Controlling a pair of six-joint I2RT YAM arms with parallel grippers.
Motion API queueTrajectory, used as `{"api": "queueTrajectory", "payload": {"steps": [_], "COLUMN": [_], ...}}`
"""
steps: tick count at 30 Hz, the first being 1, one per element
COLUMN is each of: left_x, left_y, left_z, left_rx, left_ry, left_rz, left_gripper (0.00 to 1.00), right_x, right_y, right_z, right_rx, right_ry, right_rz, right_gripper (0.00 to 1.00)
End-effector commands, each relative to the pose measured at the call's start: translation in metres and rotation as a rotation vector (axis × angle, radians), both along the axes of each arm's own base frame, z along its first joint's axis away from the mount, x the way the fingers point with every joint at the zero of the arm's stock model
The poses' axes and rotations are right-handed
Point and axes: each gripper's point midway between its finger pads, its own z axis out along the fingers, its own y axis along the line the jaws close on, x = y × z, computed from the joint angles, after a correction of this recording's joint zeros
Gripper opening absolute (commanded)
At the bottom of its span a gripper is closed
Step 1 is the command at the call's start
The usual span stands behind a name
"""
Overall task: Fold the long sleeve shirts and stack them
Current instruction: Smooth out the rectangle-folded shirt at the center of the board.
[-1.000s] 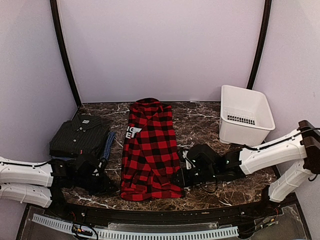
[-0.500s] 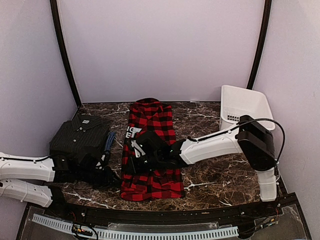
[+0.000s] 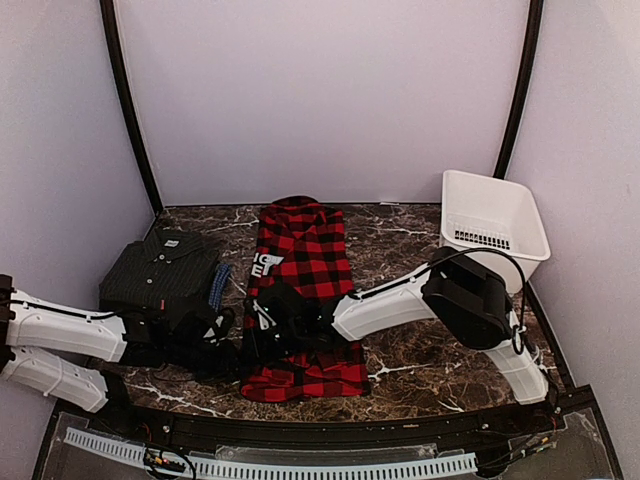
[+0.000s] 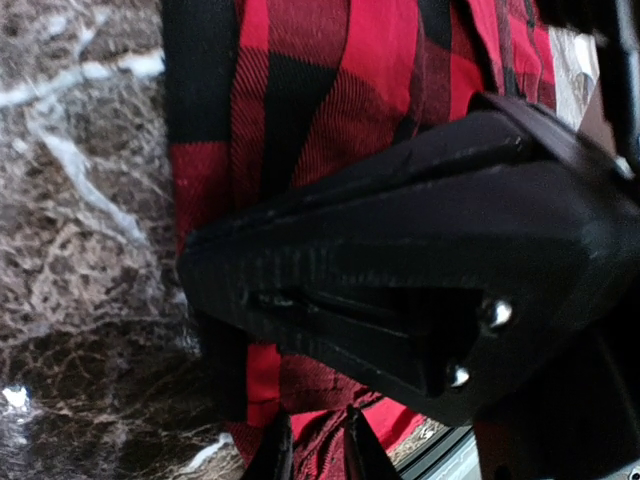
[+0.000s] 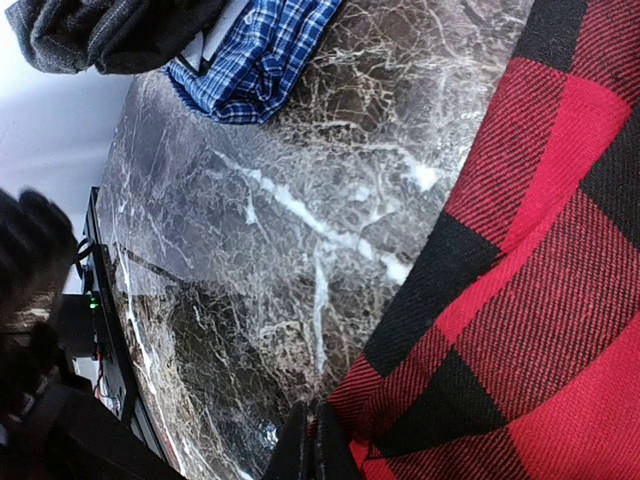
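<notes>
The red-and-black checked shirt (image 3: 305, 290) lies as a long strip down the middle of the table, white letters showing near its left edge. The black shirt (image 3: 160, 270) sits folded at the left on top of the blue one (image 3: 219, 286). My right gripper (image 3: 262, 318) reaches across the checked shirt to its left edge; its fingertips (image 5: 312, 447) are shut with a sliver of the red hem (image 5: 400, 400) between them. My left gripper (image 3: 236, 345) is at the same edge nearer the front, and its fingers (image 4: 275, 455) pinch red cloth (image 4: 320, 100).
A white plastic basket (image 3: 520, 228) stands at the back right. The right gripper's black body (image 4: 430, 260) hangs just above the left fingers. Dark marble table (image 5: 250, 230) shows between the checked shirt and the folded pile (image 5: 250, 50).
The right arm swung from the shirt's right side across it to the left edge and closed there. The left gripper slid right to the same edge and narrowed.
</notes>
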Motion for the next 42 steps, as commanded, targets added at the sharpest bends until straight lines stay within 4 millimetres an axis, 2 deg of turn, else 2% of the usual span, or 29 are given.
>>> {"api": "queueTrajectory", "payload": {"steps": [1, 6, 12, 15, 19, 24, 27, 30, 33, 36, 39, 40, 42], "left_x": [-0.011, -0.027, -0.054, -0.068, -0.075, -0.070, -0.057, -0.045, -0.028, -0.015, -0.001, 0.002, 0.006], "left_y": [-0.003, -0.007, -0.013, -0.005, 0.006, 0.009, 0.013, 0.022, 0.030, 0.030, 0.030, 0.030, 0.026], "left_z": [-0.009, -0.022, -0.020, -0.025, -0.022, 0.002, 0.017, 0.020, 0.021, 0.023, 0.023, 0.020, 0.017], "left_rx": [0.006, 0.020, 0.010, 0.029, 0.030, 0.015, 0.015, 0.020, 0.007, 0.005, 0.006, 0.014, 0.006], "left_ry": [0.023, 0.065, 0.112, 0.147, 0.161, 0.118, 0.054, 0.037, 0.027, 0.007, -0.004, 0.002, 0.009], "left_rz": [-0.039, -0.060, -0.114, -0.125, -0.114, -0.094, -0.045, 0.014, 0.057, 0.054, 0.060, 0.055, 0.040], "left_gripper": [0.17, 0.16, 0.15, 0.15, 0.16, 0.19, 0.21, 0.24, 0.25, 0.28, 0.30, 0.31, 0.32], "right_x": [-0.004, -0.004, -0.004, -0.005, -0.004, 0.000, 0.002, 0.004, 0.004, 0.004, 0.005, 0.004, 0.003], "right_y": [-0.005, -0.005, -0.006, -0.005, -0.003, 0.001, 0.006, 0.003, -0.010, -0.036, -0.069, -0.086, -0.113], "right_z": [-0.024, -0.027, -0.032, -0.033, -0.029, -0.001, 0.028, 0.061, 0.088, 0.105, 0.109, 0.102, 0.106], "right_rx": [-0.045, -0.047, -0.053, -0.053, -0.050, -0.030, 0.011, 0.042, 0.059, 0.050, 0.026, 0.001, -0.008], "right_ry": [0.032, 0.040, 0.048, 0.050, 0.050, 0.004, -0.026, -0.072, -0.113, -0.146, -0.156, -0.153, -0.157], "right_rz": [-0.021, -0.026, -0.030, -0.029, -0.024, -0.016, -0.005, -0.006, -0.016, -0.046, -0.084, -0.099, -0.129], "right_gripper": [0.03, 0.03, 0.02, 0.02, 0.02, 0.02, 0.03, 0.05, 0.08, 0.11, 0.15, 0.17, 0.20]}}
